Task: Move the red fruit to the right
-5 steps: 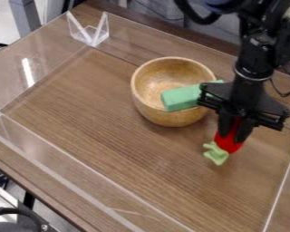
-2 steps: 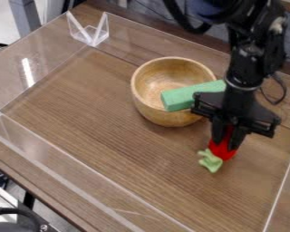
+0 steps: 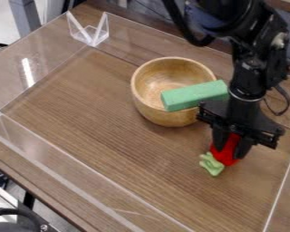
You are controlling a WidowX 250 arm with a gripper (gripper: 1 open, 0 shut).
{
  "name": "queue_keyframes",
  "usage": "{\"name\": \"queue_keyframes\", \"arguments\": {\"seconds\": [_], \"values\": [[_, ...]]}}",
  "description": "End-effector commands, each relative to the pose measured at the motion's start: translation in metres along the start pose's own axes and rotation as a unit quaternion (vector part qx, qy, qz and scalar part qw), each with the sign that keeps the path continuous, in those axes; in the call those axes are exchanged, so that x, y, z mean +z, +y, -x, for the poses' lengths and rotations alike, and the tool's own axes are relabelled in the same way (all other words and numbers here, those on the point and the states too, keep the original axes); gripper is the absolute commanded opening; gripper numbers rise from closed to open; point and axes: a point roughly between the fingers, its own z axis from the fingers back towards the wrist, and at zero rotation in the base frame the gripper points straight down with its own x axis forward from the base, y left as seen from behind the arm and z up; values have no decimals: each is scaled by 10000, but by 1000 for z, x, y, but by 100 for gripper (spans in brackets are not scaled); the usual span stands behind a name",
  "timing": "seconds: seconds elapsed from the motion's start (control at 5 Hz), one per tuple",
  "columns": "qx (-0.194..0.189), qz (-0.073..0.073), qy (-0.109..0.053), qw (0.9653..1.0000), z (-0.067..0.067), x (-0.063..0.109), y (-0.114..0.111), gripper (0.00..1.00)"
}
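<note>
The red fruit rests on the wooden table at the right, with its light-green leafy tuft pointing toward the front left. My gripper points straight down over it. Its black fingers stand a little apart on either side of the fruit, which shows red between them. The fruit looks set down on the tabletop rather than lifted.
A wooden bowl sits just left and behind the gripper, with a green rectangular block leaning over its right rim. Clear plastic walls fence the table. The right wall is close to the gripper. A small clear stand is at the back left.
The gripper has carried the fruit slightly toward the front and down to the table. Its fingers are still closed around it, much as in the earlier frames.
</note>
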Motion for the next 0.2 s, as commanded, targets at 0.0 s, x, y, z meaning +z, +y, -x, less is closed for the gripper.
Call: {"name": "queue_keyframes", "arguments": {"seconds": [0.0], "values": [[254, 25, -65, 9997, -8, -4, -6, 100]]}}
